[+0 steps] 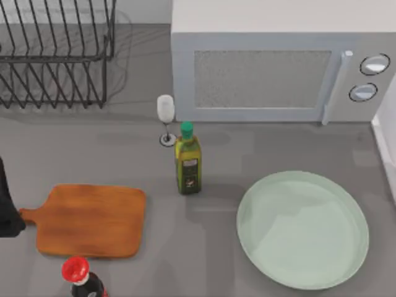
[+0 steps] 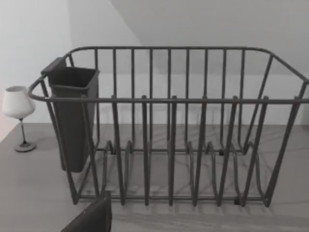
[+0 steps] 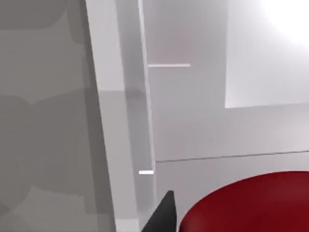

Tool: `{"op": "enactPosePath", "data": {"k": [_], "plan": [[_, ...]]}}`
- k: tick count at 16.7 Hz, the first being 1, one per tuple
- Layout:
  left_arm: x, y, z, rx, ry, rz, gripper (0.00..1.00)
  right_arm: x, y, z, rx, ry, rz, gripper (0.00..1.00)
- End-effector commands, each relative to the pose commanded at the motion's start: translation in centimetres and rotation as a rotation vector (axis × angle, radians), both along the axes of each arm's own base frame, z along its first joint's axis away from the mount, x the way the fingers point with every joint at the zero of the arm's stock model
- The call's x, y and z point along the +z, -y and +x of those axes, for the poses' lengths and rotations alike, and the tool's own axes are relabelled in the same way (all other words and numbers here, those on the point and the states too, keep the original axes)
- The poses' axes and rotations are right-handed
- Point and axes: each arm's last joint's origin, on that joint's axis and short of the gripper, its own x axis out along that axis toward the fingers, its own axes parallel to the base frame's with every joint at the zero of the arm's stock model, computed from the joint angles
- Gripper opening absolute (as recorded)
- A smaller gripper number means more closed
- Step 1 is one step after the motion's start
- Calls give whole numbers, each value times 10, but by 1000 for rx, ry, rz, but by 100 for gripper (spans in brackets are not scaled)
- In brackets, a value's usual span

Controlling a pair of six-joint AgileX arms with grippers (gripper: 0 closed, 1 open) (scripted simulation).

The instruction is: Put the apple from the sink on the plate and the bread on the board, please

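Apple step looks to be in hand: the right wrist view has the apple close by the right hand, beside a pale sink wall. One dark fingertip sits just beside the fruit; contact isn't clear, and I can't tell if the right hand is spread or pinching

Plate is bare, out on the desk in front of the microwave. Board is bare too, with its handle pointing to the top view's left. Bread isn't placed yet

Left arm sits at the left edge, just by the board handle, apparently idle. Its camera faces the dish rack with a cutlery cup hooked on it and a wine glass off to the side. Can't tell the left hand's state

Next move, my read: carry the apple over to the plate. It's glossy and round, so keep a firm grip. The olive oil bottle and red-capped bottle stand well off that path
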Motion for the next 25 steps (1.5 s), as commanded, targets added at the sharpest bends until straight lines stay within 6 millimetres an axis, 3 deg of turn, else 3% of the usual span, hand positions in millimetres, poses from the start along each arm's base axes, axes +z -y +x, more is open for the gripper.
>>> {"op": "enactPosePath", "data": {"k": [11, 15, 18, 22, 25], "plan": [[0, 0, 0, 0, 0, 0, 100, 34, -155, -68, 10, -77, -13, 0], [0, 0, 0, 0, 0, 0, 100, 41, -198, -87, 52, -55, 6, 0], [0, 0, 0, 0, 0, 0, 100, 43, -211, -93, 66, -48, 14, 0], [0, 0, 0, 0, 0, 0, 100, 43, -211, -93, 66, -48, 14, 0], [0, 0, 0, 0, 0, 0, 100, 43, -211, -93, 66, -48, 14, 23]]}}
